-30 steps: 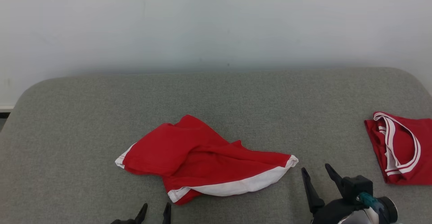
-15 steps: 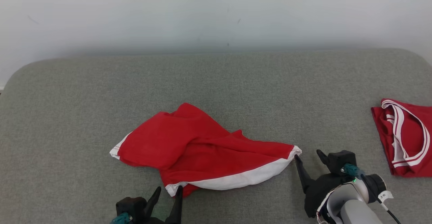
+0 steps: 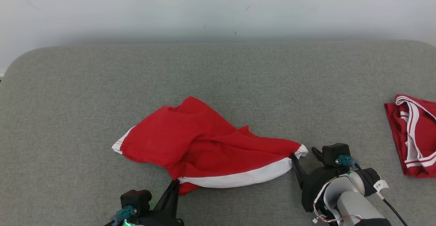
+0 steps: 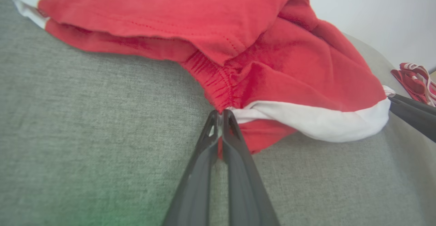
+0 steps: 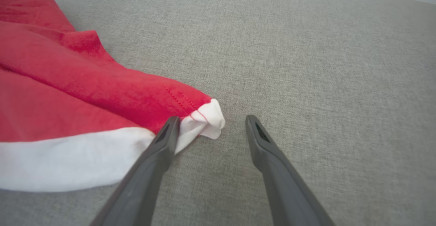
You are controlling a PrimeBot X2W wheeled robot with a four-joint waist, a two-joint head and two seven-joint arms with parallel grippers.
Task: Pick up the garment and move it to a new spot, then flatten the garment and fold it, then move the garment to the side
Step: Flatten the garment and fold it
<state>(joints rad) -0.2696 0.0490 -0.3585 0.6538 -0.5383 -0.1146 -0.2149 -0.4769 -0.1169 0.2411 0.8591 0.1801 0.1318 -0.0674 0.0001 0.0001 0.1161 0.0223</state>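
One grey padded surface carries everything. Red garment w/ white hem lies crumpled at its mid-front; 2nd red-white garment lies well apart at the right edge. L gripper is clenched on the garment's near hem corner. R gripper is spread, one finger touching the white right-hand corner, the other beside it over bare padding.

The garment lies near the cushion's front edge, about midway. A second garment lies apparently at its right edge.
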